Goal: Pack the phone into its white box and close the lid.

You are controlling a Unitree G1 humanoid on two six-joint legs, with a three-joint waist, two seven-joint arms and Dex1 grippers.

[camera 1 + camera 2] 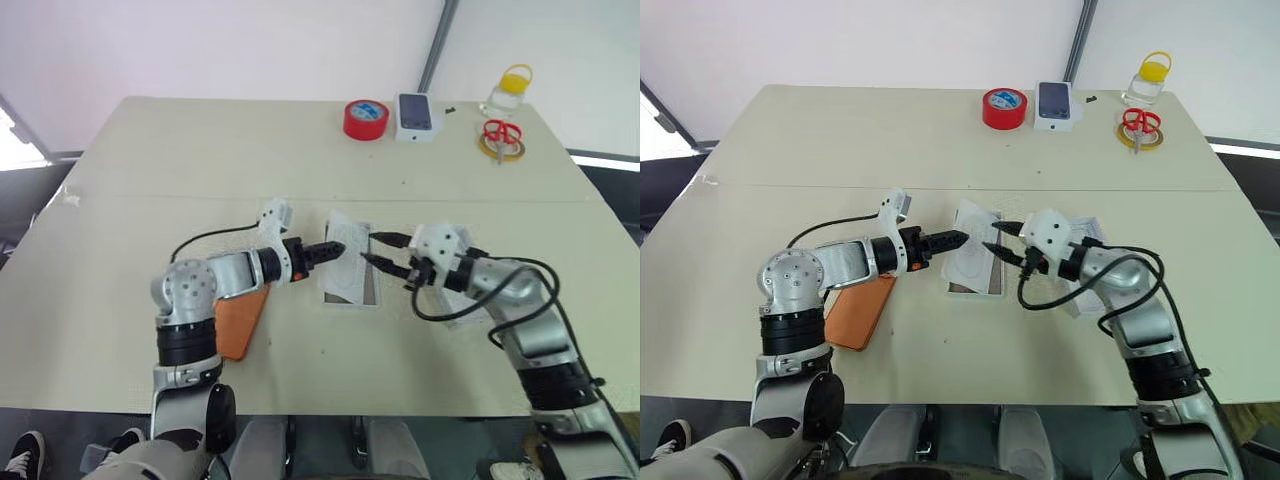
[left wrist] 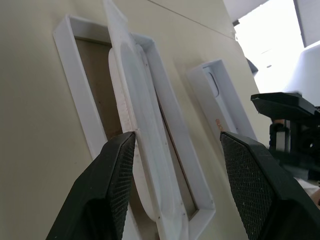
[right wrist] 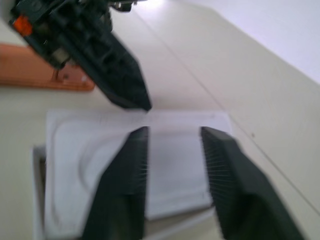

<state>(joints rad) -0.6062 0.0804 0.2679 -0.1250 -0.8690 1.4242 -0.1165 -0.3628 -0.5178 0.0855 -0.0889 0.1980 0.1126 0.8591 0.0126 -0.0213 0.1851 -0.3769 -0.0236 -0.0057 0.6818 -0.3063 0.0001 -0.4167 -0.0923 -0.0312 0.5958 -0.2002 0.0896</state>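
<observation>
The white box [image 1: 373,292] lies at the table's middle, brown floor showing. A thin white insert [image 1: 347,262] with an oval embossing leans tilted in it, one edge raised. My left gripper [image 1: 338,248] reaches in from the left, open, with its fingers [image 2: 117,165] on either side of the insert's raised edge. My right gripper [image 1: 378,249] comes from the right, open, its fingers [image 3: 132,150] apart at the insert's opposite edge. The orange phone [image 1: 238,322] lies flat under my left forearm. The lid [image 2: 220,100] rests to the right of the box, beneath my right arm.
At the far edge stand a red tape roll [image 1: 366,119], a small white box picturing a dark phone [image 1: 417,117], red-handled scissors [image 1: 500,135] and a jar with a yellow cap [image 1: 510,90]. A seam [image 1: 150,196] crosses the table [image 1: 150,160] behind the box.
</observation>
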